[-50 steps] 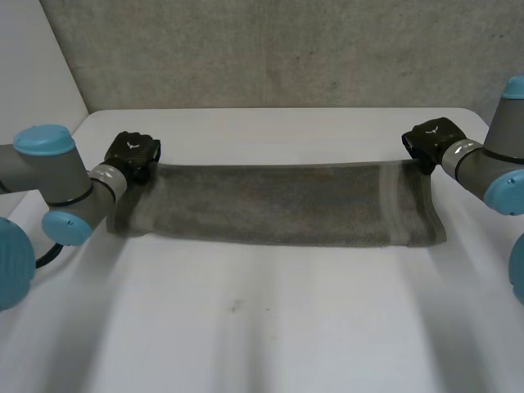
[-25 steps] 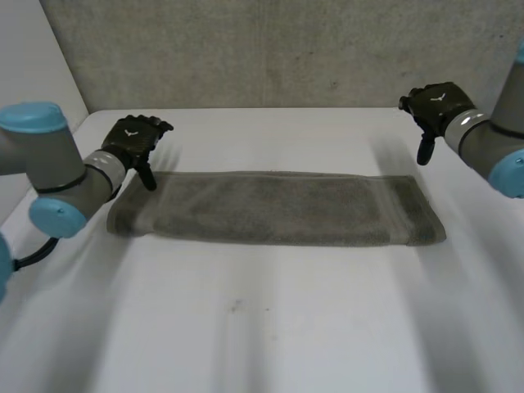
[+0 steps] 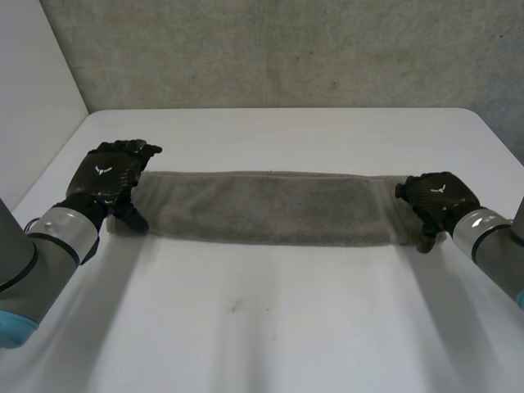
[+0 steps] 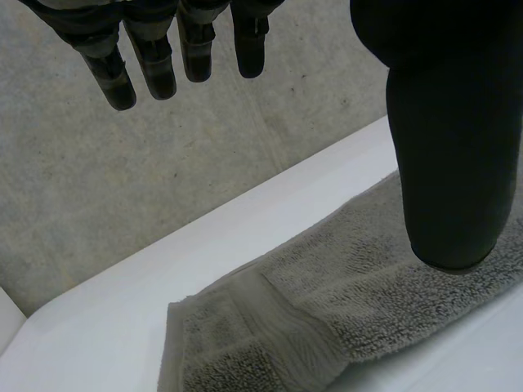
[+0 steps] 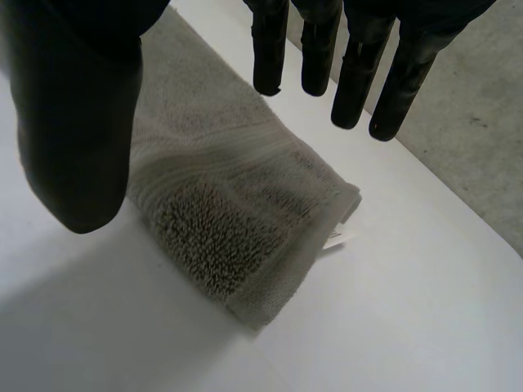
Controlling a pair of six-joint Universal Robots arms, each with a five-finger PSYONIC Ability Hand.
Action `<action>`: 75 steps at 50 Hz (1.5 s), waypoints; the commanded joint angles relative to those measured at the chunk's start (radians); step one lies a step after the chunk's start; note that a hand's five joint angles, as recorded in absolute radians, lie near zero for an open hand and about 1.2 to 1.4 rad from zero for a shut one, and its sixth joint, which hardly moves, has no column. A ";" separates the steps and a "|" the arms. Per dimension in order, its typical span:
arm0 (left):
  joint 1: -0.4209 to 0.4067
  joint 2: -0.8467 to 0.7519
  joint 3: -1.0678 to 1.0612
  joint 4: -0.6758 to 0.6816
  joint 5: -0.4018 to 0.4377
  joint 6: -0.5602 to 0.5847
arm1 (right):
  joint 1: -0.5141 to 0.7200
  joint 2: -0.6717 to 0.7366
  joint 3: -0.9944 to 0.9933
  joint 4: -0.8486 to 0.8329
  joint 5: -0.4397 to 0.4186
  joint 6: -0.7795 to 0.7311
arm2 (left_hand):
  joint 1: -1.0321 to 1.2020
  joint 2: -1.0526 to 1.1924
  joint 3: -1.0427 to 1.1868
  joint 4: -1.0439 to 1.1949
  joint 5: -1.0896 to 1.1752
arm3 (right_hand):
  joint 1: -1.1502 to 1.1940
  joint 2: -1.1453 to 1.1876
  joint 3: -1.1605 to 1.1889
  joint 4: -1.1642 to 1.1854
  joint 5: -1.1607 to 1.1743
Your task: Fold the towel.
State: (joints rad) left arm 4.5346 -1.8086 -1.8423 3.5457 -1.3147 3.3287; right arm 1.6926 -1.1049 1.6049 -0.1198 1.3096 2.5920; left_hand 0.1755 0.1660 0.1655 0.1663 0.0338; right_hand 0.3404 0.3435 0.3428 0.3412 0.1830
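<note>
- Across the middle of the white table (image 3: 262, 327), the towel (image 3: 270, 207) is lying flat as a long, narrow grey strip, running from one side toward the other.
- At its short ends the right wrist view is showing stacked layers, so the towel is looking already folded lengthwise at least once; that is my reading of the edges.
- What is remaining, as I judge it, is folding the strip across its length, bringing one short end over toward the other, and then squaring it up.
- The left hand (image 3: 106, 176) is sitting at the towel's left end, and nothing is being held in it.
- Its fingers (image 4: 155, 65) are reaching out straight, side by side, well apart from the thumb (image 4: 449, 163), which is hanging over the cloth's near edge; I cannot tell whether the thumb tip is touching it.
- The right hand (image 3: 434, 196) is sitting at the towel's right end, likewise holding nothing.
- Its fingers (image 5: 359, 82) are pointing straight above the far side of that end, while its thumb (image 5: 78, 122) is standing apart over the near side, with the cloth lying in the gap below them.
</note>
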 commanded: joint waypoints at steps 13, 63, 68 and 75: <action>0.000 -0.006 -0.028 0.018 0.005 -0.044 | -0.080 0.204 -0.115 -0.080 0.061 -0.130 | -0.001 0.009 0.009 0.008 -0.034 | 1.056 1.053 1.053 1.055 1.039; -0.011 0.020 -0.031 0.021 -0.001 -0.051 | 0.746 0.338 -0.606 -0.020 0.171 -0.213 | -0.001 0.009 0.009 0.008 -0.034 | -0.166 -0.169 -0.168 -0.167 -0.183; -0.014 0.041 0.000 0.018 -0.003 -0.080 | 0.592 0.114 -0.389 -0.006 0.160 0.103 | 0.003 0.012 0.013 0.012 -0.030 | -0.166 -0.169 -0.168 -0.167 -0.183; -0.046 0.043 0.051 0.018 -0.005 -0.167 | 0.449 0.046 -0.188 0.045 0.131 0.169 | 0.006 0.015 0.016 0.015 -0.027 | -0.166 -0.169 -0.168 -0.167 -0.183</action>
State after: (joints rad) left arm 4.5132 -1.7668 -1.8274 3.5632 -1.3173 3.2195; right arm 2.2702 -0.9986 1.2507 -0.1126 1.4656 2.6959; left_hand 0.1755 0.1659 0.1657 0.1670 0.0338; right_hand 0.2338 0.2404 0.2426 0.2609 0.0634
